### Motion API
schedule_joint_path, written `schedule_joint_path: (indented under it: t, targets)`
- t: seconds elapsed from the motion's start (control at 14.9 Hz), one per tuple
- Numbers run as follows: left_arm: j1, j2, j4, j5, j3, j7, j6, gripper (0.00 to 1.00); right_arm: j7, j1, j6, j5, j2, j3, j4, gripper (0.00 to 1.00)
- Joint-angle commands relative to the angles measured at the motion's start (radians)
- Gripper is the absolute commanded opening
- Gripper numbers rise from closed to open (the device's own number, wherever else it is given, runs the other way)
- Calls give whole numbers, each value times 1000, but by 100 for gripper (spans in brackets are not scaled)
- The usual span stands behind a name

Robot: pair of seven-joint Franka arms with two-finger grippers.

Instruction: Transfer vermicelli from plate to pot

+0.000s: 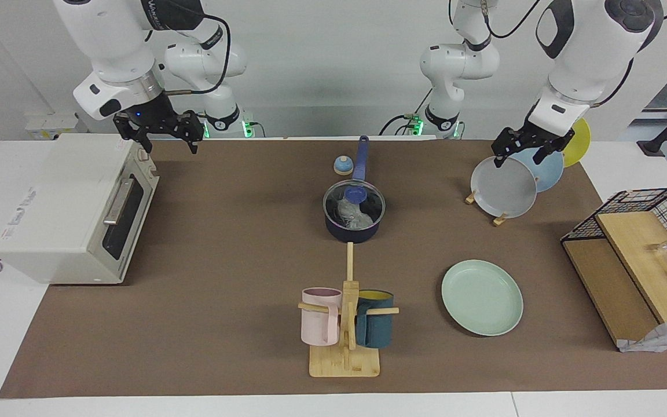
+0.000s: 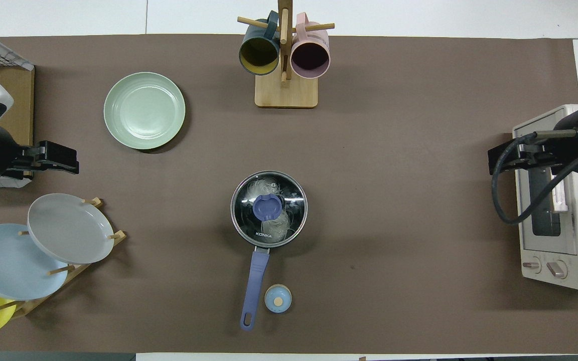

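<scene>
- Brown-matted bench (image 1: 223, 278): pot (image 1: 354, 223) central, glass-lidded, vermicelli (image 1: 352, 213) inside.
- Plate (image 1: 482, 297) bare, farther from the robots than the pot.
- Left pincer (image 1: 527, 152) over the plate rack (image 1: 498, 219), right pincer (image 1: 162, 132) over the toaster oven (image 1: 73, 208); both open, holding nothing.

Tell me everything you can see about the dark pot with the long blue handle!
The small round navy-black saucepan sits upright mid-table on the brown mat. A clear glass lid with a blue knob and metal rim covers it. Wispy white vermicelli nests show through the glass. Its long straight blue handle points toward the robots, beside a small blue cap. Neither gripper touches it.
</scene>
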Motion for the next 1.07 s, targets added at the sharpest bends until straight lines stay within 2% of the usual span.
schedule_joint_path:
  t: [0.0, 1.01]
  targets:
    - [-7, -7, 1, 22, 2, 6, -3, 100, -28, -10, 3, 9, -7, 5, 5, 100]
    - [-7, -8, -1, 22, 2, 6, -2, 100, -33, -17, 7, 5, -7, 2, 8, 100]
